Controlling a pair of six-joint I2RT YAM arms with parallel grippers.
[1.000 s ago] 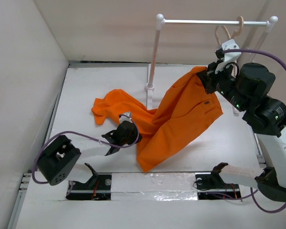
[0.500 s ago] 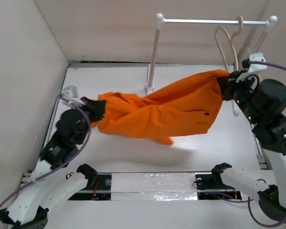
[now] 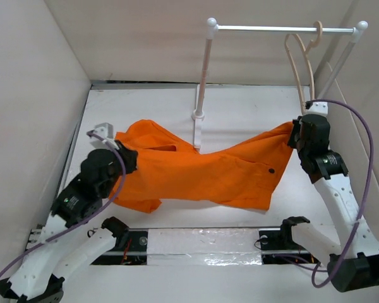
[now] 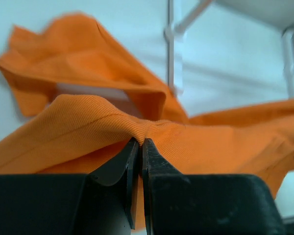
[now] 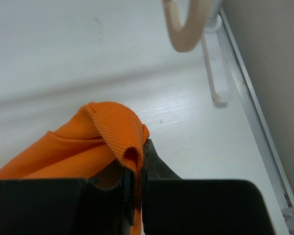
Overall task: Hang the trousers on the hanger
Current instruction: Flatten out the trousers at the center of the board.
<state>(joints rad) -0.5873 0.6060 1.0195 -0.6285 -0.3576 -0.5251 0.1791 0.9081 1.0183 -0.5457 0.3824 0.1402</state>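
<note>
While pinched at both ends, stretched low and wide across the white table (image 3: 246, 104) as orange trousers (image 3: 202, 173). Gripped on a raised fold near the left end by the left gripper (image 4: 139, 147), jaws pressed together on cloth. Clamped at a bunched right edge by the right gripper (image 5: 135, 166), likewise closed on fabric. Above that, hooked on the white rail (image 3: 271, 28), apart from the cloth: the beige wooden hanger (image 3: 301, 60).

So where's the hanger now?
In the top view, the hanger hangs on the white rail, far right, just beyond the right end effector pinching the trousers.
</note>
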